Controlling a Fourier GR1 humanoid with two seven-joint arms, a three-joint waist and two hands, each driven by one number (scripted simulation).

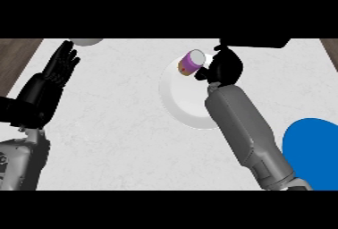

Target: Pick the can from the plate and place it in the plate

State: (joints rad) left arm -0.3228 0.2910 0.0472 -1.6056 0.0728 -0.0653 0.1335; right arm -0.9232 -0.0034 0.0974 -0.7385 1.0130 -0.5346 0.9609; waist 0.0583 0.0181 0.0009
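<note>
Curled fingers of the right hand (223, 69) are closing in beside a purple can (192, 63), which is lying tilted on the far rim of a white plate (181, 100); the can is sitting just left of the fingertips, and whether they are touching it cannot be told. The grey right forearm (247, 134) is crossing the plate's right edge. A blue plate (314, 152) is showing at the lower right. The left hand (56, 74) is resting at the left edge, fingers straight and together, pointing up over the pale counter (112, 125).
</note>
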